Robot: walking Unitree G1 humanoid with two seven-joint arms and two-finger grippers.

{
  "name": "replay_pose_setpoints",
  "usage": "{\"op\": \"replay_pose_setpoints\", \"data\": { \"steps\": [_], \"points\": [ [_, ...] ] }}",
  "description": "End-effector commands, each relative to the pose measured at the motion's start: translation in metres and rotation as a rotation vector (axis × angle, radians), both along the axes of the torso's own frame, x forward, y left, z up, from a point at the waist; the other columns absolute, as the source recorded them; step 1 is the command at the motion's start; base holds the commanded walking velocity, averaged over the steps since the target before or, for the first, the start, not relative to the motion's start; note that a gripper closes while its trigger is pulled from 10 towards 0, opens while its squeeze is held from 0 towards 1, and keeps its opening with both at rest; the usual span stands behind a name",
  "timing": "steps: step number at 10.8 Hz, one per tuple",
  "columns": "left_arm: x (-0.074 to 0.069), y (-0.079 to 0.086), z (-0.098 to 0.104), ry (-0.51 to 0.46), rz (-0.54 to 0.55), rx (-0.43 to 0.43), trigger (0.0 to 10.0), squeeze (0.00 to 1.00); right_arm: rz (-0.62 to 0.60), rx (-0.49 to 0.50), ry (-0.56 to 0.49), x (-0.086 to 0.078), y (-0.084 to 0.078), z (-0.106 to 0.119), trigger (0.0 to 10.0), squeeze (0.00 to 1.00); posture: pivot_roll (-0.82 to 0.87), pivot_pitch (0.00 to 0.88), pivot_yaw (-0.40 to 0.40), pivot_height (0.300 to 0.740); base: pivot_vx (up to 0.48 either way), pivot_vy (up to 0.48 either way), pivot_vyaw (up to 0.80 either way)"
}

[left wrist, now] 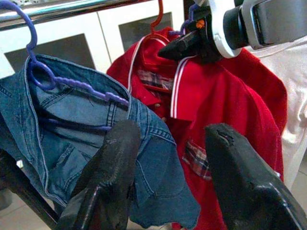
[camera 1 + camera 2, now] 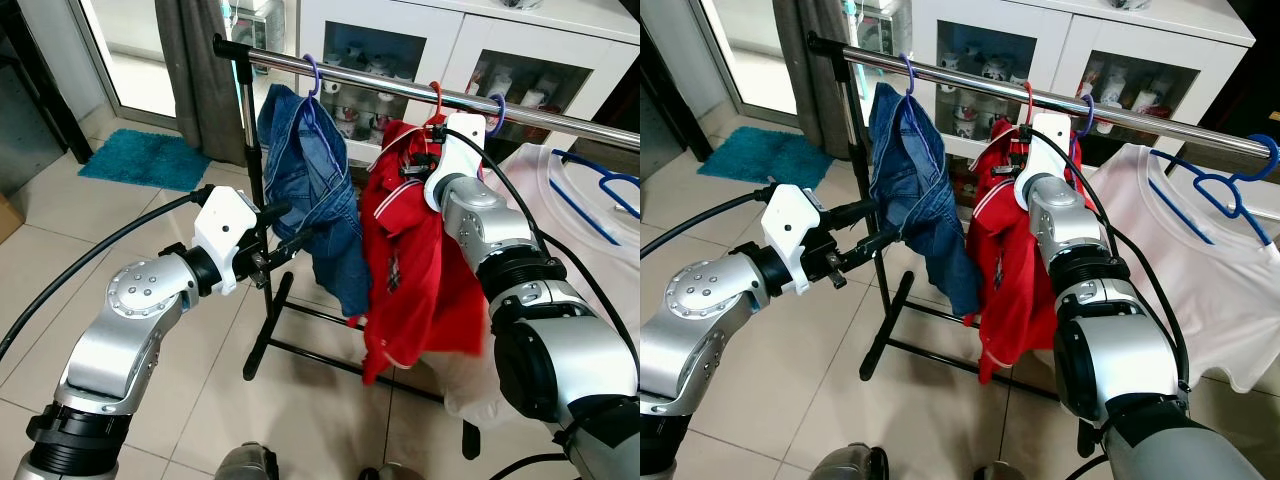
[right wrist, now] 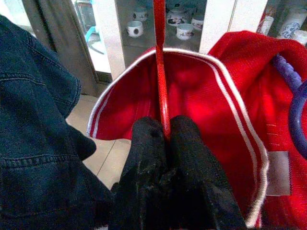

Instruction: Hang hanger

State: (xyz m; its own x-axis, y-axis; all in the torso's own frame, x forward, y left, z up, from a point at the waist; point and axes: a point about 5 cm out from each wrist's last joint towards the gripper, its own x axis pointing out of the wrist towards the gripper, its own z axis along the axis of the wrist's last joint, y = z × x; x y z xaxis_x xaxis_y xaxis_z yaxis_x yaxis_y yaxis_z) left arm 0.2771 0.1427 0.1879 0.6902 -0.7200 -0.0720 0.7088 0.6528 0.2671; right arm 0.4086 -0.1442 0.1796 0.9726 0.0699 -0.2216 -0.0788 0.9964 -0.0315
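Four hangers are seen hooked on the rail [image 2: 560, 122]. The red hanger [image 3: 161, 72] with its red shirt [image 2: 415, 270] is pinched in the right gripper [image 3: 165, 136], hook apparently over the rail. Release is judged outstanding. The left gripper [image 1: 168, 163], fingers apart, is poised before the denim [image 2: 305, 190].

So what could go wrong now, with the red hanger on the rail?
1. The right claw is shut on the red hanger; pulling back before opening could lift its hook off the rail.
2. The open left claw is close to the denim garment and could snag it.
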Motion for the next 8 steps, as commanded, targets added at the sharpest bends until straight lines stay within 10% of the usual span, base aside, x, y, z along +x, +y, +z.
{"op": "replay_pose_setpoints", "data": {
  "steps": [1, 3, 4, 8],
  "points": [
    [-0.001, -0.003, 0.007, -0.022, -0.018, 0.003, 10.0, 0.00, -0.018, 0.014, -0.026, 0.003, -0.004, 0.010, 10.0, 0.00, 0.14, 0.126, -0.050, 0.740, 0.000, 0.000, 0.00],
    [-0.002, -0.002, 0.008, -0.017, -0.022, 0.009, 10.0, 0.00, -0.035, 0.026, -0.028, 0.006, -0.005, 0.013, 10.0, 0.00, 0.14, 0.135, -0.050, 0.740, 0.000, 0.000, 0.00],
    [-0.002, -0.001, 0.003, -0.004, 0.041, -0.062, 10.0, 0.00, 0.219, 0.130, -0.121, -0.005, -0.009, 0.025, 10.0, 1.00, 0.08, 0.064, -0.033, 0.740, 0.000, 0.000, 0.00],
    [0.005, -0.004, -0.005, 0.010, 0.089, -0.080, 10.0, 0.00, 0.344, 0.191, -0.150, -0.025, -0.002, 0.013, 10.0, 1.00, 0.09, 0.030, -0.024, 0.740, 0.000, 0.000, 0.00]
  ]
}}
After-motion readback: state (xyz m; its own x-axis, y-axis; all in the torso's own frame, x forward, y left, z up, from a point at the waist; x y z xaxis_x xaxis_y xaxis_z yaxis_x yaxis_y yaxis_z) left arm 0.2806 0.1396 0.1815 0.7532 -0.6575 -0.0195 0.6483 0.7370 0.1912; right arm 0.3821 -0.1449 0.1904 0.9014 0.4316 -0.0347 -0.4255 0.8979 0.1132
